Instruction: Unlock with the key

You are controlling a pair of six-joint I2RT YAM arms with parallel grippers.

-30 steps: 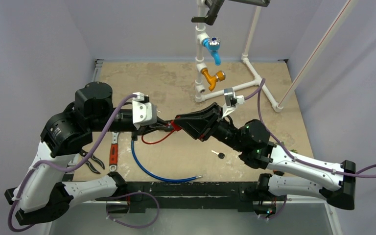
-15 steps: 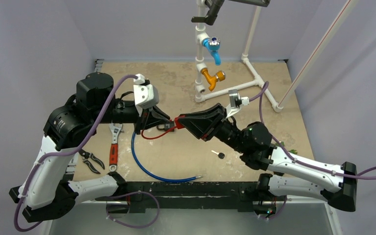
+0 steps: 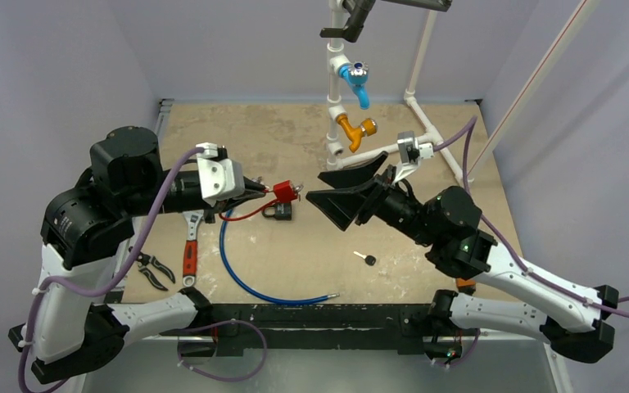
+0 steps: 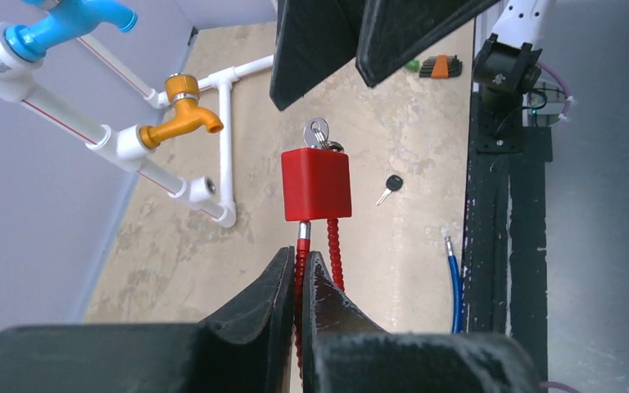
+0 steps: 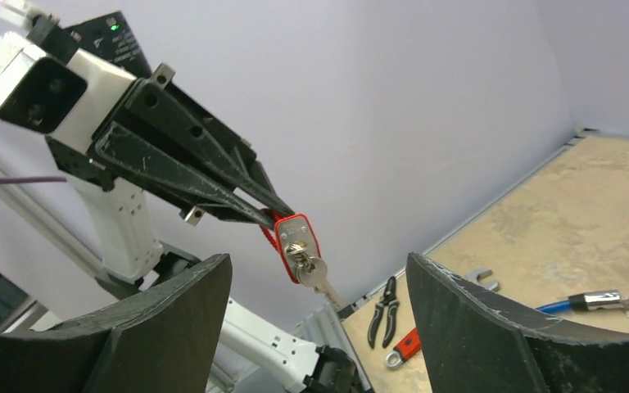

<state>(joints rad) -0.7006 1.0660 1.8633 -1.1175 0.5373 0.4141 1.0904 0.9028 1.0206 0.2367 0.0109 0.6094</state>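
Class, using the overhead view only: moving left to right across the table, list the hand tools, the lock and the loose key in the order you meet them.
pliers → adjustable wrench → red padlock → loose black-headed key. The blue cable is left out because it spans the red padlock's place.

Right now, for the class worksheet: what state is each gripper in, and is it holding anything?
Left gripper: closed on the red cable of the red padlock.
Right gripper: open, holding nothing.

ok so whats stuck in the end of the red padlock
A silver key sits in the red padlock, only its head and ring showing; the blade is hidden inside the body.
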